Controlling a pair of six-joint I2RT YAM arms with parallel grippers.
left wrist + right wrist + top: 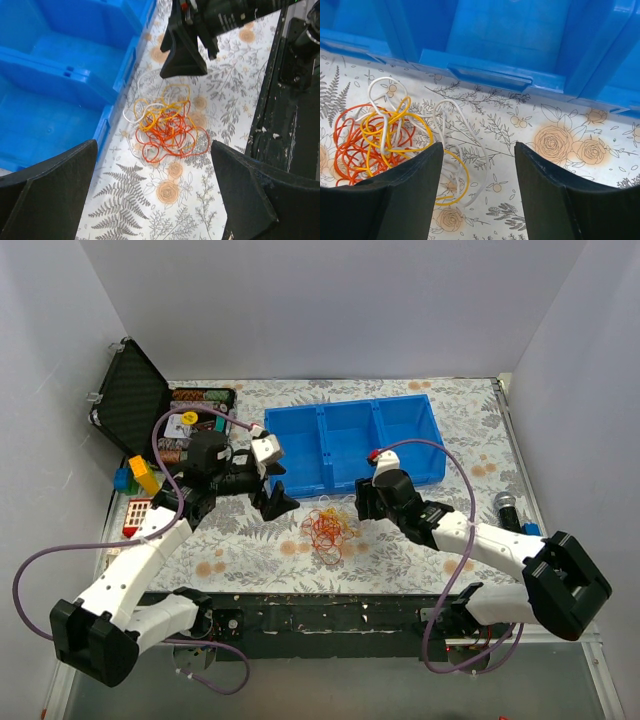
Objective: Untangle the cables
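Seeing cables (330, 529) tangled in one heap on table (450, 420), near side of blue bin (350, 445). Left gripper (277, 488) left of heap, fingers wide apart, empty; right gripper (360, 502) right of heap, fingers apart, clamping nothing.

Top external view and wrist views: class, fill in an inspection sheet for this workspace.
Surface: floral table cover, flat.
Job's things: thin cables, red, orange-yellow and white, in one tangled heap in front of the blue tray; none lifted.
Clutter: open black case and toy blocks at left; microphone at right; tray compartments empty.
Grippers: left gripper and right gripper both open, flanking the heap, holding nothing.
Cables: purple arm cables loop clear of the heap.
Surroundings: plain white walls.
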